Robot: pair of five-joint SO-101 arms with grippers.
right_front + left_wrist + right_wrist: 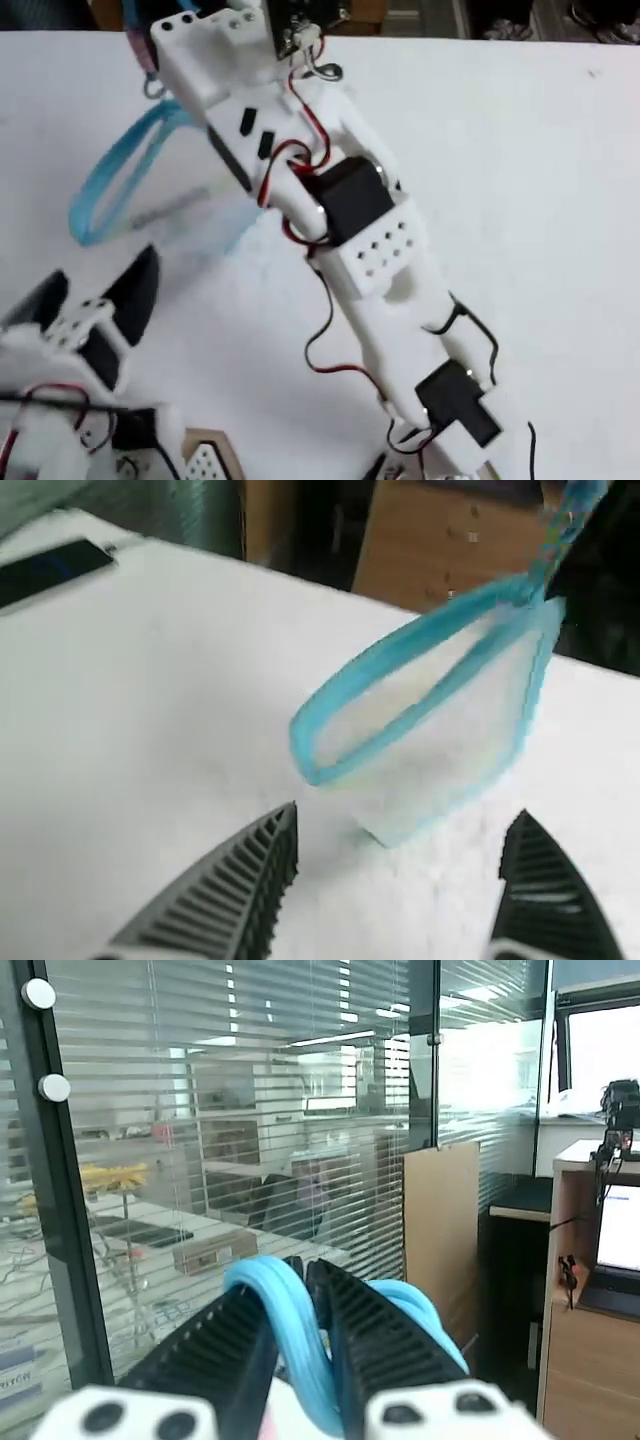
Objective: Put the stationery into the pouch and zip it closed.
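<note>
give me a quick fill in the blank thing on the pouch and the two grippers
1. The pouch has a rim coloured ____.
2. The right gripper is ____ on that rim.
3. The left gripper faces the pouch with its jaws ____.
Missing words: blue; shut; open.

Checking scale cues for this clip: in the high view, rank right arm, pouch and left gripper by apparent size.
1. right arm
2. pouch
3. left gripper; cropped at the edge, so second and third are unsure.
</note>
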